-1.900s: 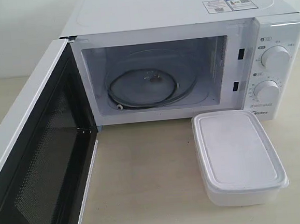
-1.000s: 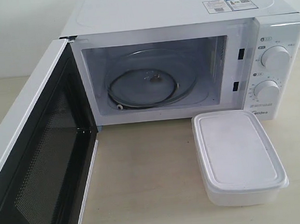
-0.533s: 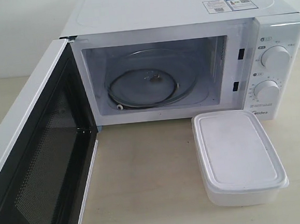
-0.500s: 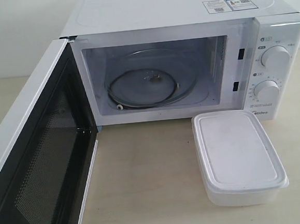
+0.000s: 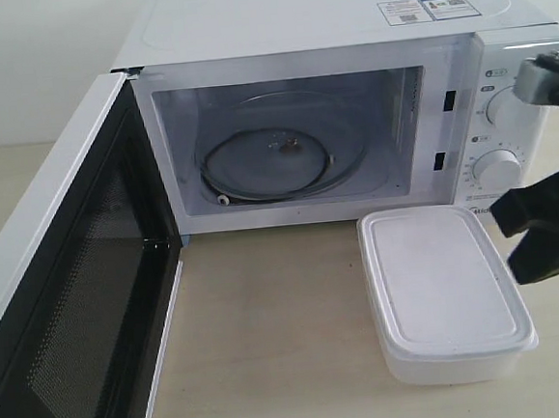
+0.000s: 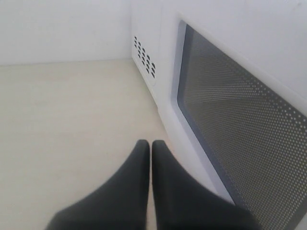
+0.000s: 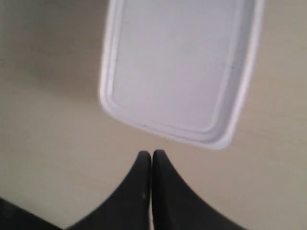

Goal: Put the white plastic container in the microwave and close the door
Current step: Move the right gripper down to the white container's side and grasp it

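The white plastic container [image 5: 446, 293] sits lidded on the table, in front of the microwave's [image 5: 341, 10] control panel. The door [image 5: 65, 313] stands wide open to the left, showing its black inner frame and mesh. The cavity holds only the glass turntable [image 5: 271, 161]. My right gripper [image 5: 514, 239] is shut and empty, hovering just right of the container; the right wrist view shows the container [image 7: 177, 72] a short way beyond the right gripper [image 7: 151, 154]. My left gripper [image 6: 151, 143] is shut and empty beside the door's outer face [image 6: 240, 124]; it is out of the exterior view.
Two round dials are on the microwave's right panel; the lower dial [image 5: 499, 167] shows, the upper is partly covered by my right arm [image 5: 545, 77]. Pale tabletop [image 5: 269, 326] lies between the open door and the container. A white wall stands behind.
My right arm has come into the exterior view from the right edge and now hangs beside the container. The container, the microwave and the door have not moved.
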Robot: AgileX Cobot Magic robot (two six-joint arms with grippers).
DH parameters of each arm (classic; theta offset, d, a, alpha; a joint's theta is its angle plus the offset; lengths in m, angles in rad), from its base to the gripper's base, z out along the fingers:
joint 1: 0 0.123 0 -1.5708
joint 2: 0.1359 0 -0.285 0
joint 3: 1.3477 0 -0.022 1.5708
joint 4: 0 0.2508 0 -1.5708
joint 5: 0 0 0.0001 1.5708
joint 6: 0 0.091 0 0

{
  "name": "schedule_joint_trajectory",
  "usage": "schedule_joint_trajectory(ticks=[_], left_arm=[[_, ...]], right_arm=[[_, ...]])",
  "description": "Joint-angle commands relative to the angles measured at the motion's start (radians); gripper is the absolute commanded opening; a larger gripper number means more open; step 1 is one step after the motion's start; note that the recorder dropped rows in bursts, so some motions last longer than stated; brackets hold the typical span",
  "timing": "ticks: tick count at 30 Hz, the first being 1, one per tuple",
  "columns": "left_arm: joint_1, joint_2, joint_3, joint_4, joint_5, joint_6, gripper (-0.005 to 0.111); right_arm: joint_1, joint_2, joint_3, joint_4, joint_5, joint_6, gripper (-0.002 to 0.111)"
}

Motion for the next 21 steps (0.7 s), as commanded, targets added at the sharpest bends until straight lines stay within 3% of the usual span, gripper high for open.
schedule_joint_trajectory(ticks=[1, 4, 11, 17, 21], left_arm=[[0.003, -0.002, 0.004, 0.001, -0.001, -0.009, 0.004], [0.003, -0.002, 0.004, 0.001, -0.001, -0.009, 0.004], [0.003, -0.002, 0.004, 0.001, -0.001, -0.009, 0.004], [0.003, -0.002, 0.004, 0.001, -0.001, -0.009, 0.004], [0.003, -0.002, 0.004, 0.001, -0.001, -0.009, 0.004]], right_arm=[[-0.034, 0.013, -0.032, 0.147, 0.018, -0.167, 0.0], [-0.12, 0.024, -0.06, 0.205, 0.096, -0.232, 0.0], [-0.371, 0.102, -0.067, 0.55, 0.241, -0.461, 0.0], [-0.471, 0.264, -0.067, 0.541, 0.241, -0.519, 0.0], [-0.486, 0.357, -0.067, 0.56, 0.241, -0.553, 0.0]])
